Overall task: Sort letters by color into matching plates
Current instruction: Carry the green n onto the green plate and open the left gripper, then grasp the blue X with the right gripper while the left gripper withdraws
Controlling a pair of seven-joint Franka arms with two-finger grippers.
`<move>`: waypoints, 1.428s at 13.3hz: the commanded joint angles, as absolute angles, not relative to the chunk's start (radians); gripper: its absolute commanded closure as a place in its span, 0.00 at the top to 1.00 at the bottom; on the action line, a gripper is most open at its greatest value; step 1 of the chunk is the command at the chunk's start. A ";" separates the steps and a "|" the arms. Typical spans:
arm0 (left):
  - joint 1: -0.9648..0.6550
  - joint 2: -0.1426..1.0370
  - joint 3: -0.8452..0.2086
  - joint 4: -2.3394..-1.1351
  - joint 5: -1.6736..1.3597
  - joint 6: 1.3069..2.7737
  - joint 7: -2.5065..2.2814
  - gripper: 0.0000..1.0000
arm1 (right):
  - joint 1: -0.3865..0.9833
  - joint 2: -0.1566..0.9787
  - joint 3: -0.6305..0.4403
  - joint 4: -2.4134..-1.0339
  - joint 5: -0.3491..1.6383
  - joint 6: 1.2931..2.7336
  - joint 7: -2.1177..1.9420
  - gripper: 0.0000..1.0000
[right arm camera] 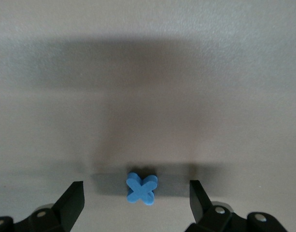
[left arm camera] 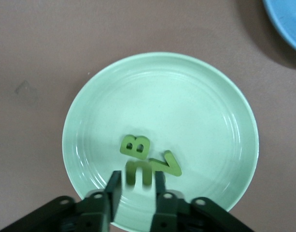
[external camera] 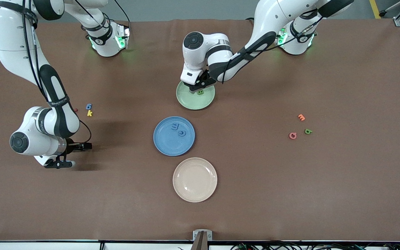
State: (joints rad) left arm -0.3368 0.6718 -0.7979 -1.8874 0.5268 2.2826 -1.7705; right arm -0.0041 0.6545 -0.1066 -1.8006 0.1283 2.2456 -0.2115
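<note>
My left gripper (external camera: 200, 87) hangs over the pale green plate (external camera: 189, 100), its jaws a little open. In the left wrist view a blurred green letter (left arm camera: 139, 173) sits between the fingertips of the left gripper (left arm camera: 136, 178) with a gap on each side. Two more green letters (left arm camera: 135, 146) (left arm camera: 170, 163) lie on the green plate (left arm camera: 186, 106). The blue plate (external camera: 165, 139) holds two blue letters (external camera: 176, 126) (external camera: 182, 133). My right gripper (right arm camera: 136, 188) stands wide open low over the table, astride a blue X letter (right arm camera: 142, 188). From the front the right gripper (external camera: 61, 164) hides that X.
A cream plate (external camera: 194, 179) lies nearer the front camera than the blue plate. A blue 6 (external camera: 89, 106) and a yellow k (external camera: 89, 113) lie near the right arm. An orange letter (external camera: 301, 117), a green b (external camera: 308, 131) and a red G (external camera: 292, 135) lie toward the left arm's end.
</note>
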 commanded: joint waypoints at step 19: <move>0.493 0.621 -0.790 -1.859 0.637 2.161 -0.885 0.95 | -0.012 0.635 -0.094 -1.825 0.120 2.266 -0.218 0.17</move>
State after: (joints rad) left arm 0.4325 0.6320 -0.7750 -1.8365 0.6071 2.1573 -0.9117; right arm -0.0039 0.6416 -0.1051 -1.8050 0.1271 2.2496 -0.2115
